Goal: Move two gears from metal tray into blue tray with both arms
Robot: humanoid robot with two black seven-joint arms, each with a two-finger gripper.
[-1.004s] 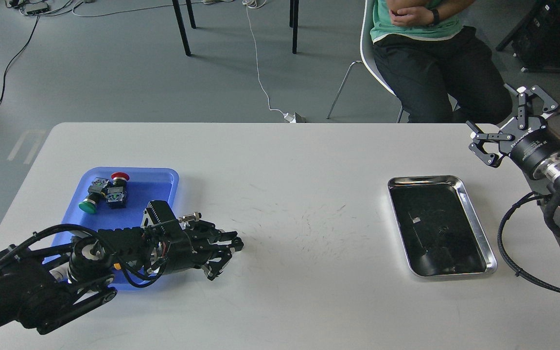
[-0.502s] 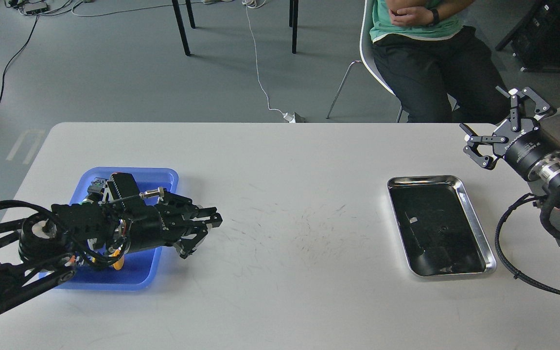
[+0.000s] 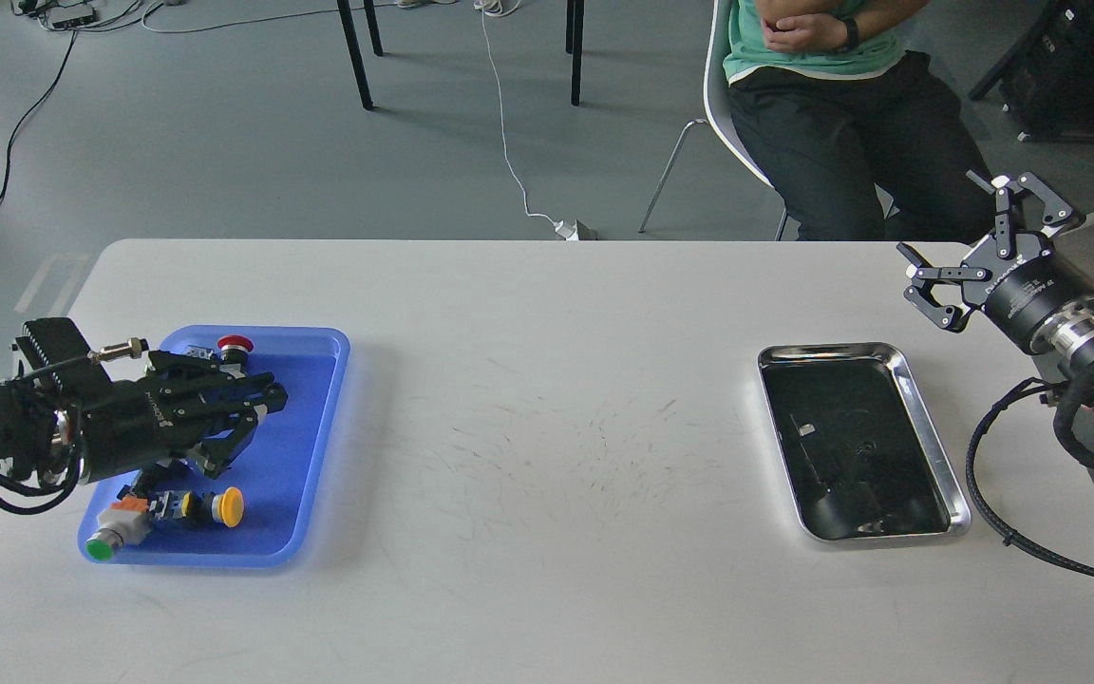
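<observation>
The blue tray (image 3: pixel 319 446) lies at the table's left. My left gripper (image 3: pixel 257 423) hovers over its middle, pointing right. Its fingers are dark and close together, and I cannot tell whether they hold anything. The metal tray (image 3: pixel 932 427) lies at the right. Its dark inside shows reflections and a small dark spot (image 3: pixel 865 445) near the middle. I cannot make out the gears for certain anywhere. My right gripper (image 3: pixel 951 228) is open and empty, above the table edge behind and to the right of the metal tray.
Push-button switches lie in the blue tray: a red-capped one (image 3: pixel 235 343) at the back, a yellow (image 3: pixel 229 506) and a green (image 3: pixel 101 547) at the front. A seated person (image 3: pixel 851 104) is behind the table's far right.
My left arm has drawn back to the left, from the table right of the blue tray to over the tray. My right gripper barely moved.
</observation>
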